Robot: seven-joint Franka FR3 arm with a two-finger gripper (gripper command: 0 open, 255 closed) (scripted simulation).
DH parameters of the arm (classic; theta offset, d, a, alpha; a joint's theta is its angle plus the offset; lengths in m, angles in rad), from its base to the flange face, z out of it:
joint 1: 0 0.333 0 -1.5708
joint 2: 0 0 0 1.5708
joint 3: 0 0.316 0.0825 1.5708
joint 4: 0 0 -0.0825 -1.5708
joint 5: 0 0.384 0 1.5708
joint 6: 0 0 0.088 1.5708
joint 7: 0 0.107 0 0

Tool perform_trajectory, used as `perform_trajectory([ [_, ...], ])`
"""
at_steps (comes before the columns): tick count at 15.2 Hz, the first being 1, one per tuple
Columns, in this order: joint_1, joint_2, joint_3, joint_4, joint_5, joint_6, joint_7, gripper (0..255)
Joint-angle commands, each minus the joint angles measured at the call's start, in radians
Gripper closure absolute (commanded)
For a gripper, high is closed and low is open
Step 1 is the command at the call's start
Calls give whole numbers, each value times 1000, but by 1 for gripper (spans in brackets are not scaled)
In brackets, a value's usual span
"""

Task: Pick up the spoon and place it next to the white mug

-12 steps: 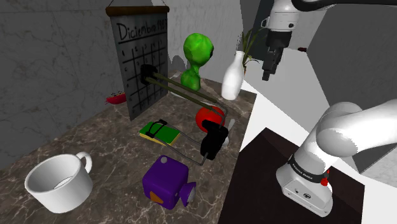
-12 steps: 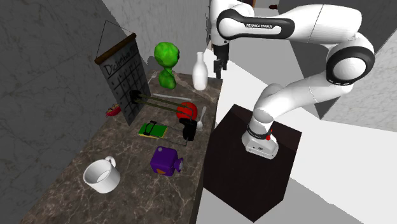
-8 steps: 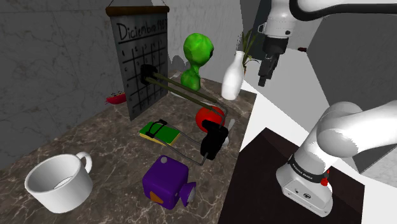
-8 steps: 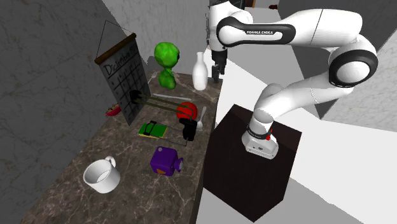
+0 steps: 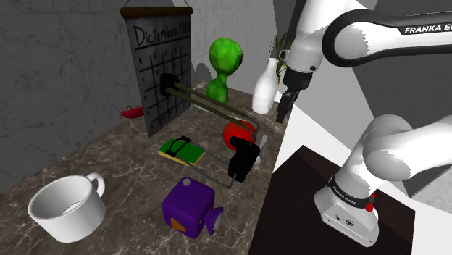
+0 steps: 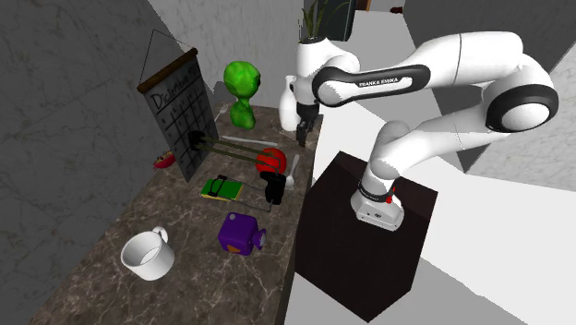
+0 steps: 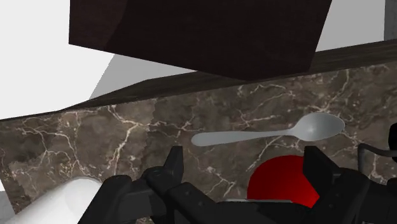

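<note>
While your all-black two-finger gripper (image 7: 245,168) gapes wide and empty, the grey spoon (image 7: 267,132) lies crosswise just ahead; white arm (image 6: 369,81) reads FRANKA EMIKA, blackboard calendar (image 5: 158,65) "Diciembr".

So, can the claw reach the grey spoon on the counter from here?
Probably yes. The open black claw hangs above the grey spoon, which lies flat and uncovered on the dark marbled counter; the red round object and the black object with wire arms both sit close.
</note>
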Motion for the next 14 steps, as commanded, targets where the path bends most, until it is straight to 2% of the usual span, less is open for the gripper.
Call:
perform_trajectory([
  [1,30,12,46,-43,33,86,29,0],
  [9,130,146,246,-137,136,428,150,0],
  [11,140,201,299,-143,147,515,184,0],
  [14,133,244,313,-160,149,574,186,0],
])
